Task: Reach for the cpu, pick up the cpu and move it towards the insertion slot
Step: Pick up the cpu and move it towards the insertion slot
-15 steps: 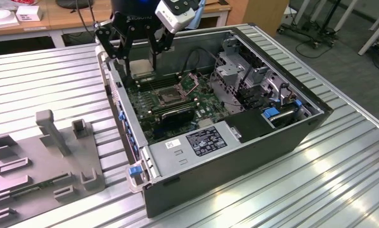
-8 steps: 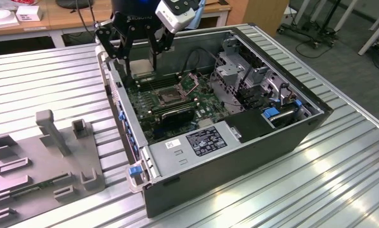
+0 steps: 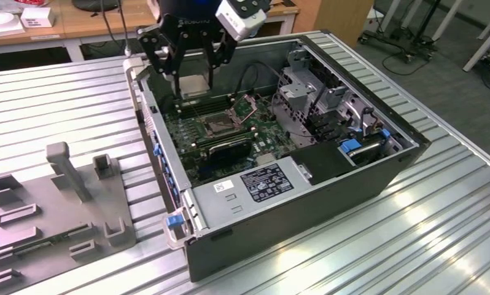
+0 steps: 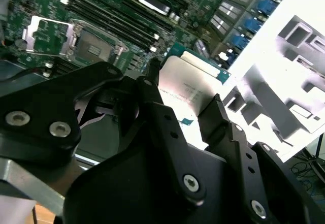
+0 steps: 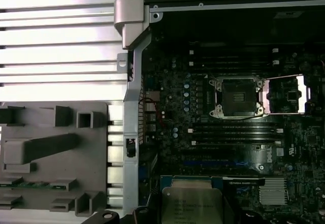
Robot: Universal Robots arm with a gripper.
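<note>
My gripper [image 3: 193, 75] hangs over the open computer case, shut on the cpu [image 3: 195, 86], a thin pale silvery square held flat between the two black fingers [image 4: 152, 84]. In the second wrist view the cpu [image 4: 187, 82] sits clamped at its edges above the green board. The insertion slot [image 3: 220, 126] is a square socket with a shiny frame and dark centre in the middle of the motherboard, below and to the exterior view's right of the cpu. Both wrist views show the insertion slot [image 5: 236, 97] [image 4: 95, 46] with its metal lid [image 5: 284, 94] swung open beside it. The cpu [image 5: 192, 206] is apart from it.
The case [image 3: 311, 190] lies open on a ribbed metal table [image 3: 56, 104]. Long black memory slots [image 5: 236, 130] flank the socket. Drive cages and blue clips [image 3: 352, 147] fill the case's right side. A grey fixture plate [image 3: 40, 236] with upright blocks lies at the exterior view's left.
</note>
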